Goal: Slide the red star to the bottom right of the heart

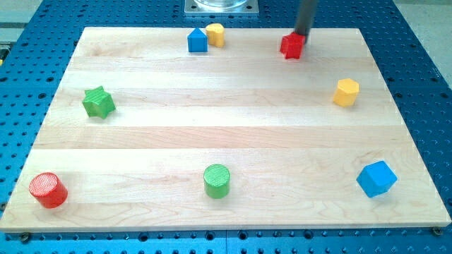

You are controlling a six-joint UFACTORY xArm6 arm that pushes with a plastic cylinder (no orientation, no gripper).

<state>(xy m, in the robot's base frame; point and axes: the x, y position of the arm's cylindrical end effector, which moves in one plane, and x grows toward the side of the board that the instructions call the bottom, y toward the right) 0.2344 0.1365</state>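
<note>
A dark rod comes down from the view's top, and my tip [302,34] sits at the far edge of the wooden tabletop [226,141], touching or just behind the red star [292,46]. There is no hand on this arm — only the straight rod — so nothing is spread, pressed together or pinching. The red star lies near the tabletop's top edge, right of centre, and serves as the landmark for everything else.

To the view's left of the red star, along the same top edge, stand two blocks touching each other: a small yellow block [215,34], whose exact shape is hard to make out, and a blue block [197,40] with a peaked top, just left of it.

Below and to the view's right of the red star, near the tabletop's right edge, sits a yellow hexagonal block [346,92].

Far to the left of the red star and lower, a green star [98,102] rests near the left edge.

Well below the red star, near the bottom edge, stand three more — a green cylinder [217,180] toward the middle, a blue cube-like block [376,178] at the bottom right, and a red cylinder [48,190] at the bottom left corner.

The tabletop rests on a blue perforated base [21,63].
</note>
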